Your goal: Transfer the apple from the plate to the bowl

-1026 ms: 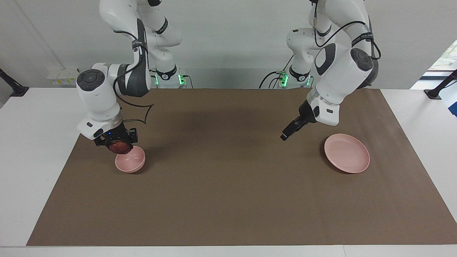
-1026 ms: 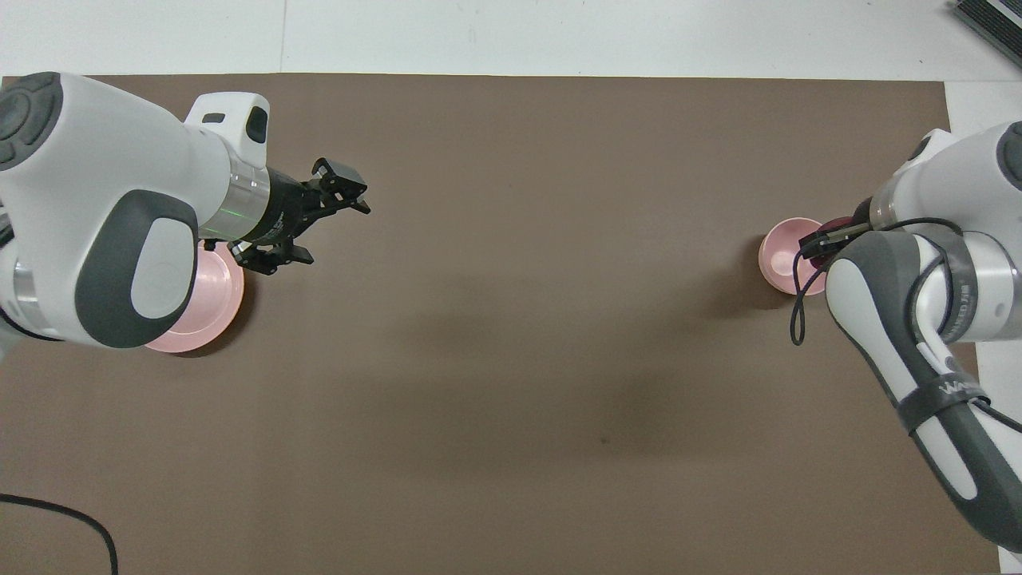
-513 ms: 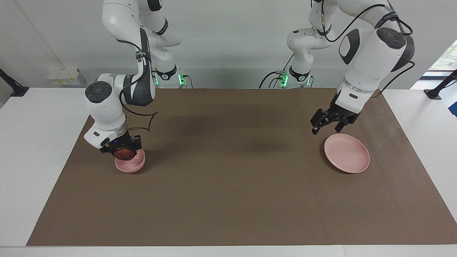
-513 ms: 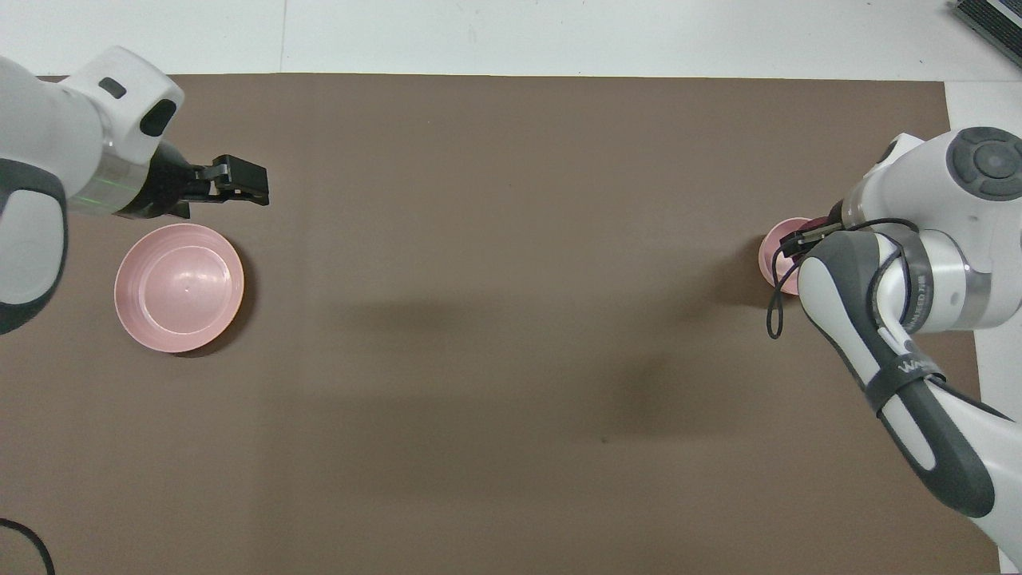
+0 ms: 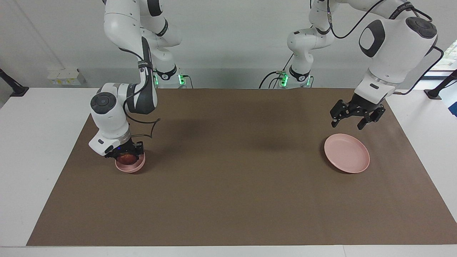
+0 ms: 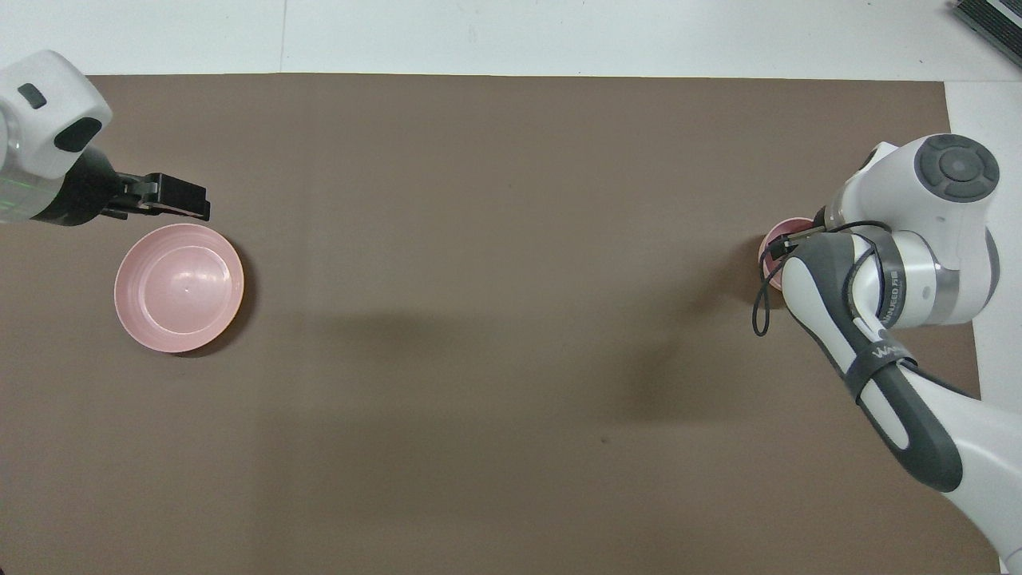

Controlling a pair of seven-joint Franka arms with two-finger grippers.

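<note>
The dark red apple (image 5: pixel 124 157) sits low inside the small pink bowl (image 5: pixel 134 166), toward the right arm's end of the table. My right gripper (image 5: pixel 125 156) is shut on the apple and reaches down into the bowl. From overhead the right arm hides the apple, and only a sliver of the bowl (image 6: pixel 771 247) shows. The wide pink plate (image 5: pixel 346 153) lies bare toward the left arm's end. My left gripper (image 5: pixel 347 123) hangs open with nothing in it, in the air over the plate's edge farther from the robots.
A brown mat (image 5: pixel 228 185) covers the table between the plate and the bowl. White table (image 5: pixel 32 142) borders the mat on all sides but the robots' side.
My right gripper has come down with the apple, from just above the bowl's rim into the bowl. My left arm has swung away from the table's middle to over the plate's edge.
</note>
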